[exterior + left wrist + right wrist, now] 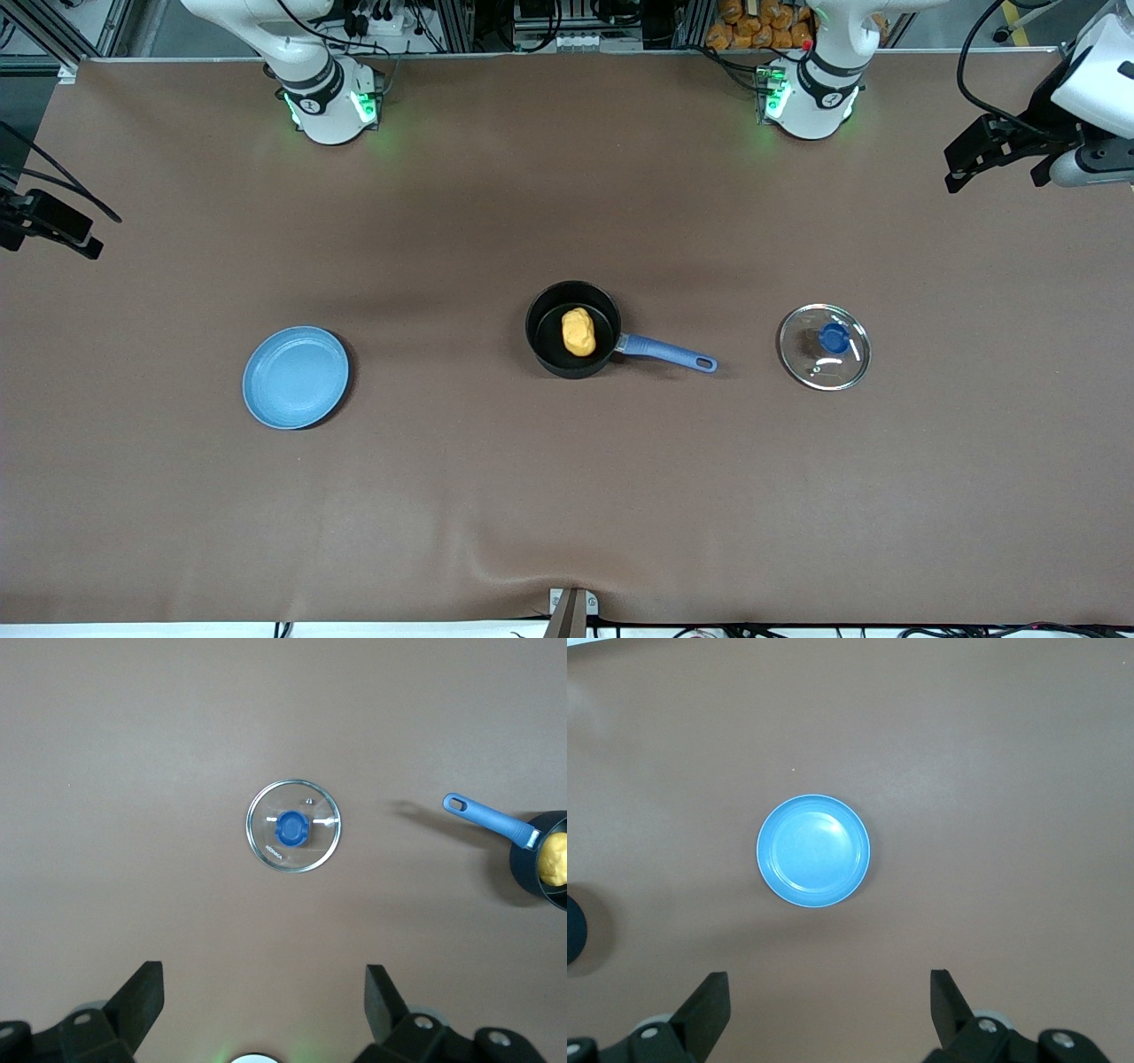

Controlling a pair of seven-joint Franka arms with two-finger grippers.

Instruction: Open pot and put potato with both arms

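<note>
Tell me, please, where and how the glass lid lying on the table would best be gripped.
Grip the blue knob at the centre of the glass lid, coming straight down from above. The lid lies flat, knob up, and its rim sits against the table, leaving little for fingers. The left gripper, open above it, seems best placed.

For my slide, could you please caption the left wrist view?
Open left hand high over the glass lid on the table; potato in the pot at frame edge.
</note>
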